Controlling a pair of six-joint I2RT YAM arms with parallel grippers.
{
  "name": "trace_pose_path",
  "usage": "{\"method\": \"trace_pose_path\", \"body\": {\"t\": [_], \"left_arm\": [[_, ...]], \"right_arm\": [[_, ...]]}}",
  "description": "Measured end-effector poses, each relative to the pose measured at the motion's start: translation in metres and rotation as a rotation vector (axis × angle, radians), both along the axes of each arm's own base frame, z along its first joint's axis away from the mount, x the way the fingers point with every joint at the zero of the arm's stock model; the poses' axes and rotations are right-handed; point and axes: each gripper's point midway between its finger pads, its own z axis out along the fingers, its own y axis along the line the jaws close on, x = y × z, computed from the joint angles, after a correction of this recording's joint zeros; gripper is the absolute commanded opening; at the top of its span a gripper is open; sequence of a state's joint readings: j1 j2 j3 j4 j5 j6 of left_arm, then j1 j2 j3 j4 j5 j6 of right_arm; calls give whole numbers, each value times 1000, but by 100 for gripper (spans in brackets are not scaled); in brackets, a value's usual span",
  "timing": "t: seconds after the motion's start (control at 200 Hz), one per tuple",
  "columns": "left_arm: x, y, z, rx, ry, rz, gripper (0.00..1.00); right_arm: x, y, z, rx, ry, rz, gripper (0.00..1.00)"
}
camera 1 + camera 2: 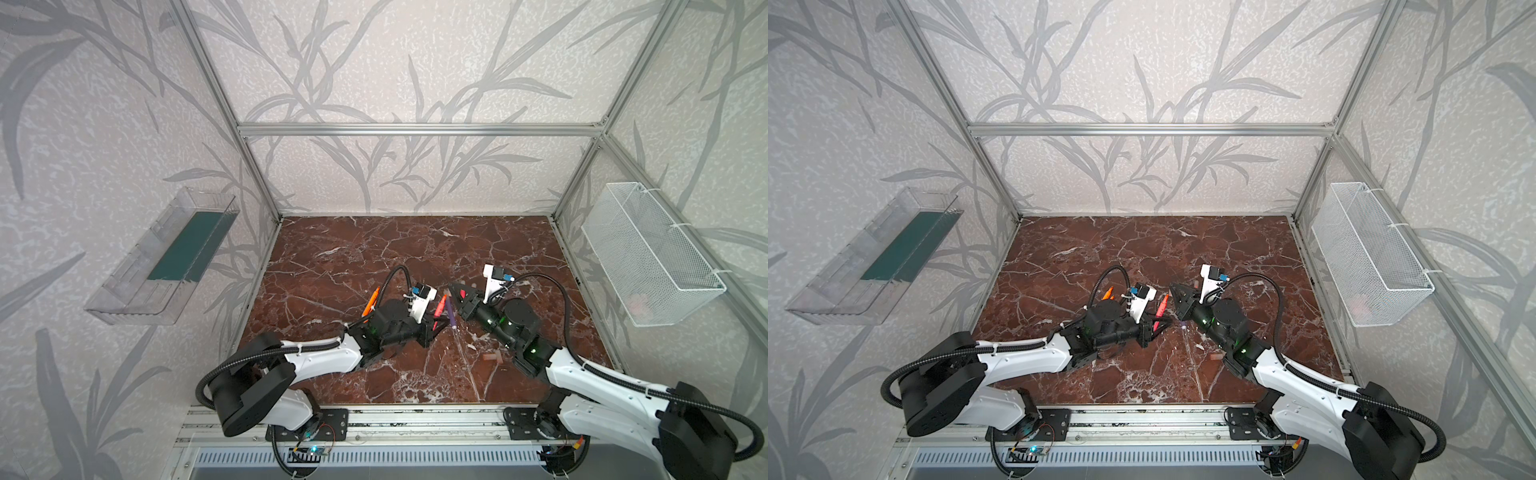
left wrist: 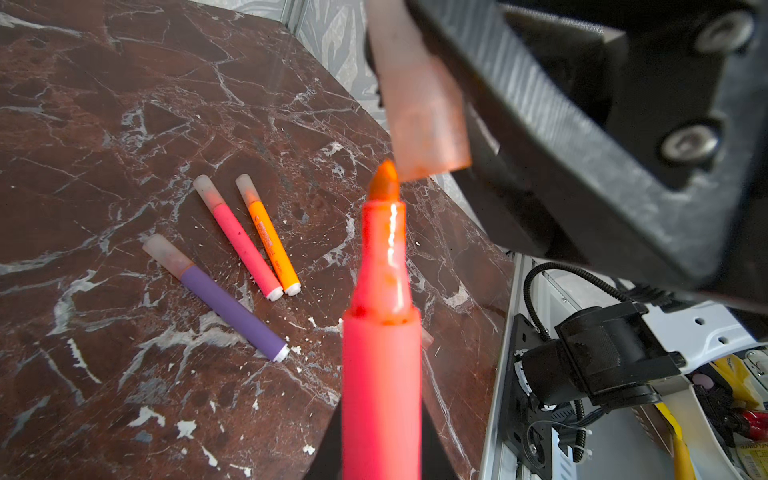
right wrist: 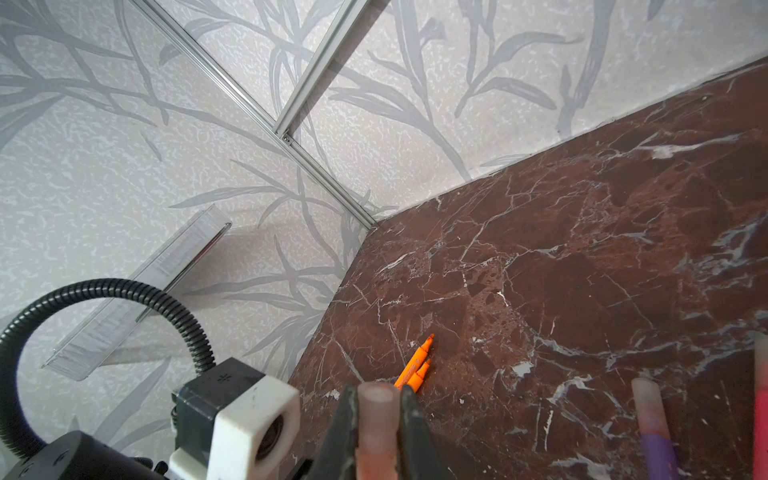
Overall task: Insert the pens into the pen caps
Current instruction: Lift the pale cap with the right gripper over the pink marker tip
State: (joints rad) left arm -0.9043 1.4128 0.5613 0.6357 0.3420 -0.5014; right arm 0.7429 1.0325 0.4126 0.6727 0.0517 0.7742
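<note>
My left gripper [image 2: 382, 457] is shut on a pink-red pen [image 2: 382, 353], whose bare orange-stained tip [image 2: 384, 183] points at a translucent pen cap [image 2: 419, 108]. The tip sits at the edge of the cap's mouth, not inside. My right gripper [image 3: 377, 399] is shut on that cap [image 3: 377, 415]. In both top views the two grippers [image 1: 434, 324] [image 1: 452, 287] meet near the table's middle [image 1: 1154, 326] [image 1: 1173, 287]. A purple pen [image 2: 232, 307], a pink pen [image 2: 243, 245] and an orange pen [image 2: 272, 245] lie capped on the marble. Two uncapped orange pens [image 3: 415, 365] lie side by side behind the left wrist [image 1: 372, 305].
Loose pale caps [image 1: 492, 357] lie on the brown marble near the right arm. A clear plastic bin [image 1: 166, 257] hangs on the left wall and a white wire basket [image 1: 652, 253] on the right wall. Aluminium frame posts stand at the table's corners.
</note>
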Motion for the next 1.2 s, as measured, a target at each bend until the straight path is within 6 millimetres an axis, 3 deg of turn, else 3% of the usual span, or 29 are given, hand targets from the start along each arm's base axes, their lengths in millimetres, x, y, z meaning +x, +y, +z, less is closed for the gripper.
{"method": "trace_pose_path", "body": {"t": [0.58, 1.2], "left_arm": [[-4, -3, 2, -9, 1, -9, 0], [-5, 0, 2, -17, -7, -5, 0]], "right_arm": [[4, 7, 11, 29, -43, -12, 0], [3, 8, 7, 29, -43, -23, 0]]}}
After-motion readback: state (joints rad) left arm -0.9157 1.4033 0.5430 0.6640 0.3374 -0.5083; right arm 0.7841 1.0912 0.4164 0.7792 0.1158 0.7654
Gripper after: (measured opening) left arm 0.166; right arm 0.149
